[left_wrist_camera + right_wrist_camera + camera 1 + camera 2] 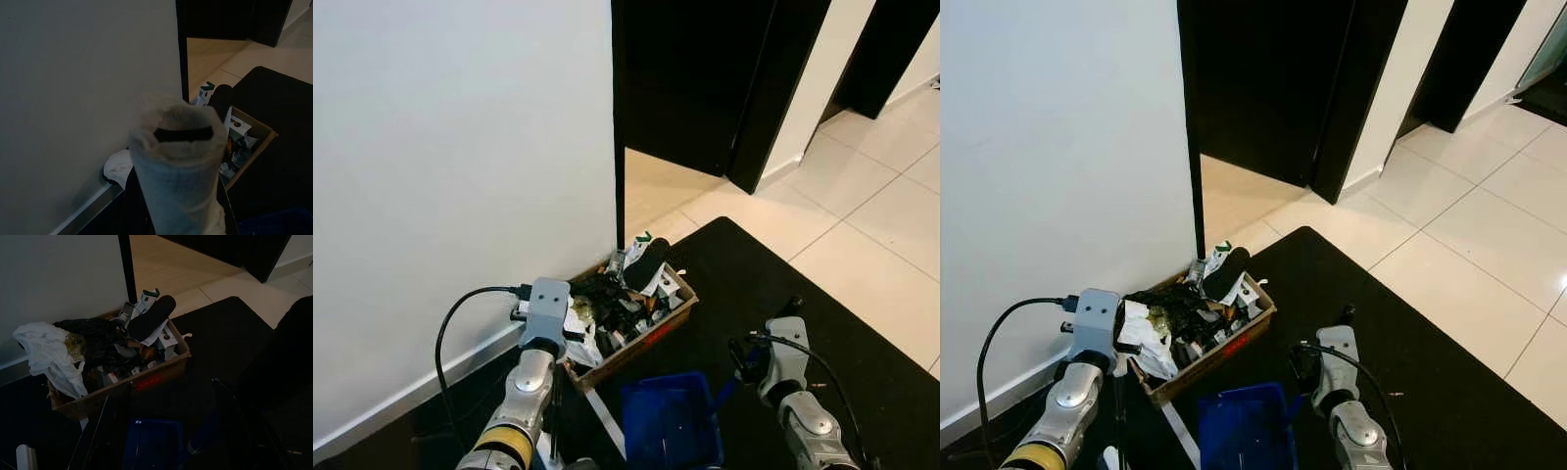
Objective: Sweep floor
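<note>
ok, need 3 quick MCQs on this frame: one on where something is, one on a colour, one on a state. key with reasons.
1. Where does the cardboard box stand?
A. against the white wall by the dark doorway
B. out on the pale tiles
C. inside the dark room

2. What colour is the dustpan?
A. red
B. blue
C. green

3. What state is the box in?
A. sealed shut
B. open and empty
C. open, heaped with rubbish

Key: 1 A, it sits on the black mat at the wall's foot. 2 B, it shows plain blue between the arms. 3 C, a white bag and scraps spill above its rim.

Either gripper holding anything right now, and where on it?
Yes. Left gripper grips a pale handle near its top end; right gripper's hold by the blue dustpan is hidden.
</note>
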You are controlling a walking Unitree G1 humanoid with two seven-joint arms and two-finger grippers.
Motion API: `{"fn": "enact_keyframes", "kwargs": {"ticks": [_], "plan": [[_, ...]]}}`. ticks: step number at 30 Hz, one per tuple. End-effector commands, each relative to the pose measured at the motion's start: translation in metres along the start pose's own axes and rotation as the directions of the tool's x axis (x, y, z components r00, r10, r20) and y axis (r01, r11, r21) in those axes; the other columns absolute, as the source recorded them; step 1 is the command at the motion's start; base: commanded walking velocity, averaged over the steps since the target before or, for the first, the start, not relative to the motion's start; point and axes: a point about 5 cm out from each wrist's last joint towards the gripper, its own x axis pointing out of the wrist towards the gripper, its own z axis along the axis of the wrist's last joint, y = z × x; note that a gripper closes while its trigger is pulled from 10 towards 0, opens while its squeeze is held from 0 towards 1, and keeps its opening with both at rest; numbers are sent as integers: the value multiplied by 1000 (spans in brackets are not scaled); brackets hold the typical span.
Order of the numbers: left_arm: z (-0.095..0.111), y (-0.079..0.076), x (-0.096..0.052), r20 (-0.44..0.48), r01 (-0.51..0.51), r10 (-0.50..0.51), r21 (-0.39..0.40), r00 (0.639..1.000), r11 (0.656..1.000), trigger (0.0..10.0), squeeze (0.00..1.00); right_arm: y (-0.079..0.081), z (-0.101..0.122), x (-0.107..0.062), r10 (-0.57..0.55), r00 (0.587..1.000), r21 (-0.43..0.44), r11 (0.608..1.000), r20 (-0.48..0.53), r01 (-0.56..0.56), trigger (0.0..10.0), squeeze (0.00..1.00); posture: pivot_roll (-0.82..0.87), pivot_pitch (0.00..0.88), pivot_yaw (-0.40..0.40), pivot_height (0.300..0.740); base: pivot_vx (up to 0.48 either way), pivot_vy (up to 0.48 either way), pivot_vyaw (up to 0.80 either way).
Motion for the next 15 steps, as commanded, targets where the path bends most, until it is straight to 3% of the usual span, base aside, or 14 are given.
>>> {"fn": "enact_keyframes", "kwargs": {"ticks": [1,15], "plan": [[-35,3,-19,-170,9,-5,22,985,1000,10000,0,-1,-7,-4,-12,1000,18,1000,-27,12,10000,0,74,4,-23,740,0,0,0],[-33,1,-17,-162,17,-11,31,987,999,10000,0,-3,-5,-2,-13,1000,18,1000,-27,14,10000,0,70,0,-21,740,0,0,0]]}}
